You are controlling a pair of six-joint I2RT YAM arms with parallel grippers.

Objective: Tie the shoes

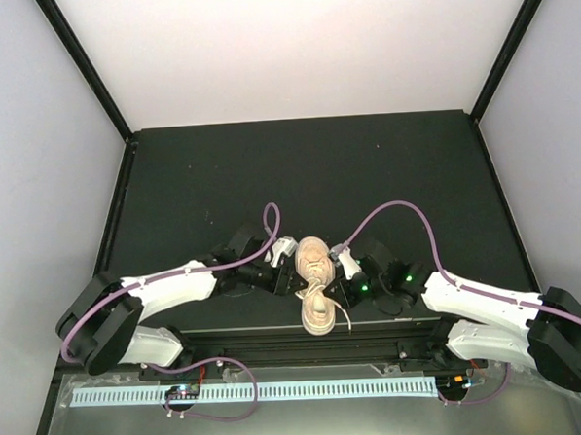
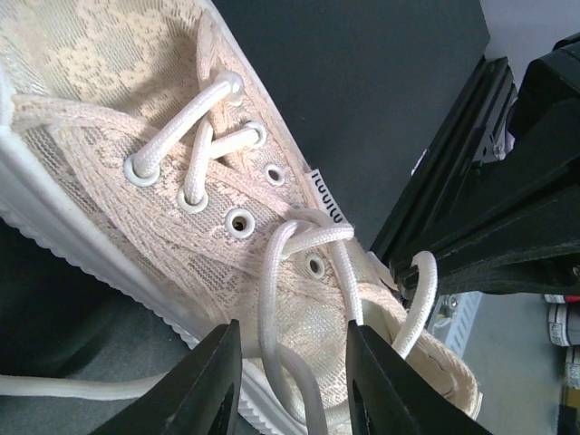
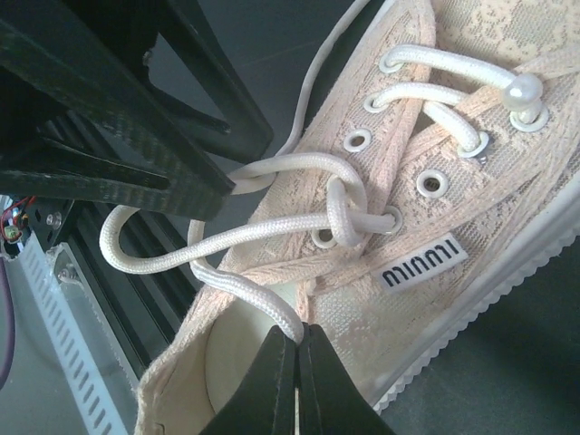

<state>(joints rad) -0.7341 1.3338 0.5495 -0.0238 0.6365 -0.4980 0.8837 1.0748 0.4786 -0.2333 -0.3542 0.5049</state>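
- Top view: left claw (image 1: 291,268) and right claw (image 1: 333,288) are small and dark against the dark worktop (image 1: 220,172); jaw gaps unreadable there
- Left wrist view: sneaker (image 2: 136,136) cut off at the toe and heel; one lace (image 2: 269,290) end runs out of frame lower left
- Out-of-focus dark structure (image 2: 489,208) to the right of the left claw; cannot tell what it is
- Right wrist view: toe cut off at the upper right, heel opening partly hidden behind the claw fingers (image 3: 272,390)
- Sneaker lies on the worktop directly between the two claws, just beside each, toe pointing away from the arm bases
- Laces crossed in one loose half-knot (image 3: 343,213) over the upper eyelets, just ahead of the right claw
- Left claw: jaws part-way apart, narrow gap; lace strands pass through the gap, no pinch visible
- Right claw: jaws pressed together, pinching one lace strand at the tips
- Both arms reach inward low over the worktop, elbows out, wrists turned toward the sneaker
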